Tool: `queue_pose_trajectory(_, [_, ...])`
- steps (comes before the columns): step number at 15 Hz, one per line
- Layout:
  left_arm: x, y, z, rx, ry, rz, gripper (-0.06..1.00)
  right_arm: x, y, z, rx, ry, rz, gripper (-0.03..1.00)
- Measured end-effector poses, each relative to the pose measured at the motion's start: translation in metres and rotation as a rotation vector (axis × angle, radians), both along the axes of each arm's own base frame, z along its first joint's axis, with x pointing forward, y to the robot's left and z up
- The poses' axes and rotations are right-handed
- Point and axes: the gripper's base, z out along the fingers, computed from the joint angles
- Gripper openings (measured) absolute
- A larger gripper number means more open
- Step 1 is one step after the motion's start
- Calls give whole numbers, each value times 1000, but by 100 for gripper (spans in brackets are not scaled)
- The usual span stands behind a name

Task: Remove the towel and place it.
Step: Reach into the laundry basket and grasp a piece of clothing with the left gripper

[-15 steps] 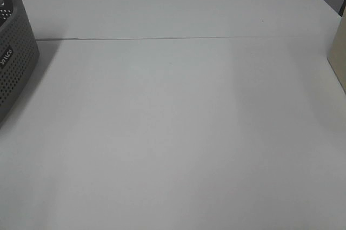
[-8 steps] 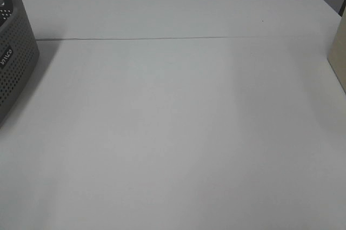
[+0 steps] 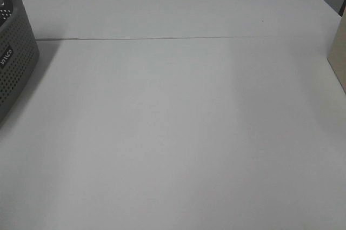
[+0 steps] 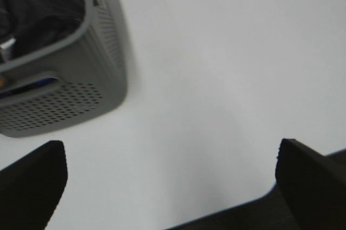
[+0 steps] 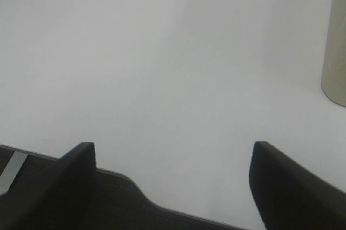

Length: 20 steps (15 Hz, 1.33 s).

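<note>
The dark navy towel (image 4: 38, 8) lies bunched inside the grey perforated basket (image 4: 81, 87), seen in the left wrist view. The basket (image 3: 15, 62) also shows at the left edge of the exterior high view, where the towel is hidden. My left gripper (image 4: 170, 173) is open and empty above the white table, apart from the basket. My right gripper (image 5: 173, 173) is open and empty over bare table near its front edge. Neither gripper shows in the exterior high view.
The white table (image 3: 178, 122) has a thin seam running across its far part. A beige upright object (image 3: 339, 57) stands at the right edge; it also shows in the right wrist view (image 5: 335, 52). A small blue item (image 4: 38, 83) shows through the basket's handle slot.
</note>
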Motion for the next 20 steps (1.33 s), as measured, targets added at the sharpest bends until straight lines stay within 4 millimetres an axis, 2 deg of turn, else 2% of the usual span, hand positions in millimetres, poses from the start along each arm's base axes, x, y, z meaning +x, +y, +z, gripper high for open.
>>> queue_pose_trajectory(3, [26, 15, 43, 213, 2, 53, 99, 0, 0, 0, 0, 0, 0, 77])
queue_pose_trajectory(6, [72, 14, 59, 325, 94, -56, 99, 0, 0, 0, 0, 0, 0, 77])
queue_pose_trajectory(7, [80, 14, 62, 341, 106, -71, 98, 0, 0, 0, 0, 0, 0, 77])
queue_pose_trajectory(10, [147, 17, 69, 460, 228, -144, 98, 0, 0, 0, 0, 0, 0, 77])
queue_pose_trajectory(11, [195, 19, 72, 509, 286, -169, 98, 0, 0, 0, 0, 0, 0, 77])
queue_pose_trajectory(12, [209, 19, 70, 518, 302, -181, 98, 0, 0, 0, 0, 0, 0, 77])
queue_pose_trajectory(14, [261, 25, 57, 523, 376, -211, 98, 0, 0, 0, 1, 0, 1, 77])
queue_pose_trajectory(16, [308, 43, 33, 462, 448, -208, 95, 0, 0, 0, 1, 0, 1, 77])
queue_pose_trajectory(17, [326, 54, 18, 427, 486, -215, 94, 0, 0, 0, 1, 0, 1, 77])
queue_pose_trajectory(18, [335, 60, 8, 407, 507, -218, 94, 0, 0, 0, 1, 0, 1, 77])
queue_pose_trajectory(19, [350, 74, -9, 379, 547, -214, 94, 0, 0, 0, 1, 0, 1, 77])
queue_pose_trajectory(20, [364, 106, -33, 337, 600, -187, 94, 0, 0, 0, 1, 0, 1, 77])
